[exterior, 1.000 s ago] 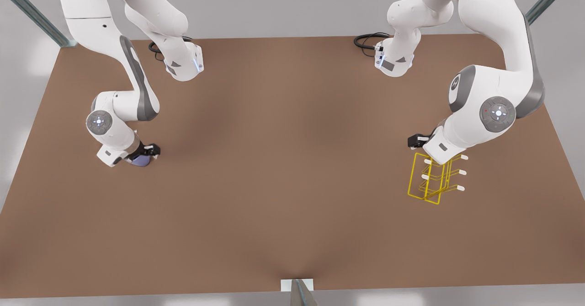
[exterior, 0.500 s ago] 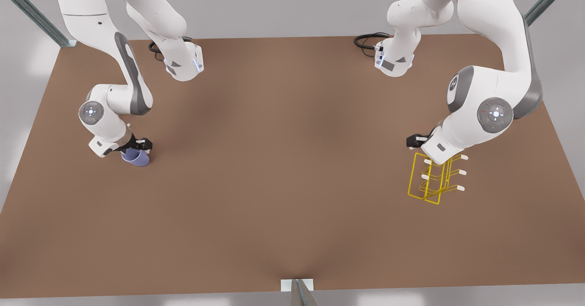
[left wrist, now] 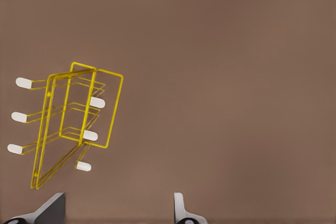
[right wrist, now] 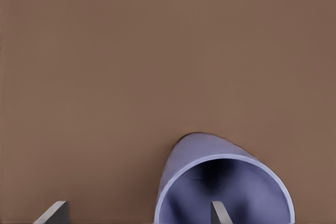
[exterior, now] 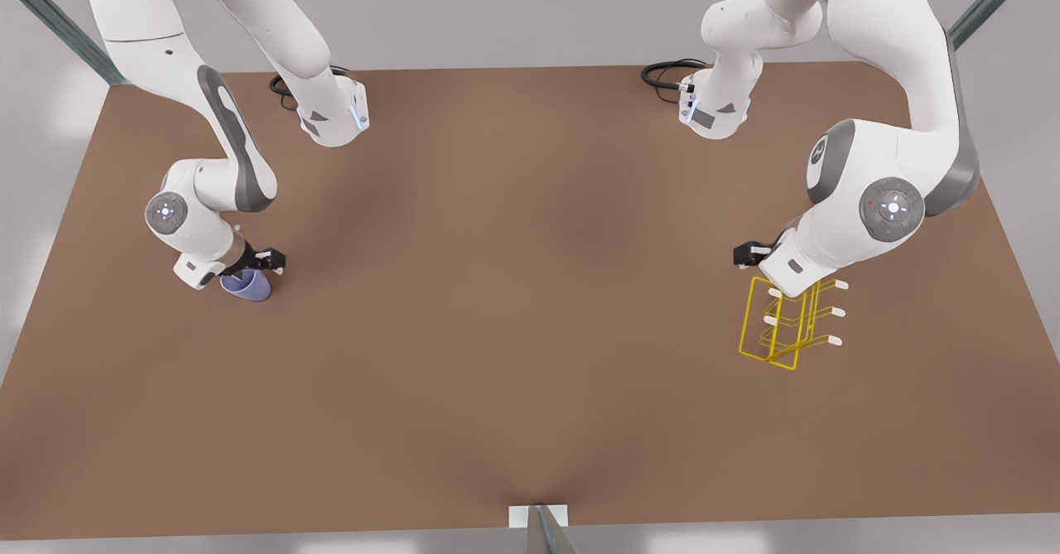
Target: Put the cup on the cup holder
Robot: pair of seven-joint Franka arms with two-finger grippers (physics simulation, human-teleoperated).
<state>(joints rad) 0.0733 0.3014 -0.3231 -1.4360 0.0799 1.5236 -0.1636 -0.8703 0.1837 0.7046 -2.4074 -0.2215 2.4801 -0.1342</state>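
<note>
We see the cup [exterior: 247, 287] on the brown worktop [exterior: 513, 305] at the front view's left, standing upright with its open mouth turned up toward the right wrist camera, where its lavender-blue inside shows [right wrist: 223, 182]. The right end effector [exterior: 252, 268] sits just over the cup's far side. Its fingers are spread: one fingertip [right wrist: 219, 212] stands inside the cup's mouth, and the other [right wrist: 52, 212] is well outside the wall, so the rim lies between them, not pinched. In the front view the cup touches the worktop.

The holder [exterior: 782, 326] stands at the front view's right, well apart from the cup, a yellow wire rack with white-tipped pegs pointing to both sides. The left end effector [exterior: 749, 254] hangs just beyond the holder's far end, above the worktop. In the left wrist view its fingers [left wrist: 181, 211] are spread wide with only bare worktop between them, and the holder [left wrist: 79, 121] lies off to one side of them, untouched. This arm waits.
</note>
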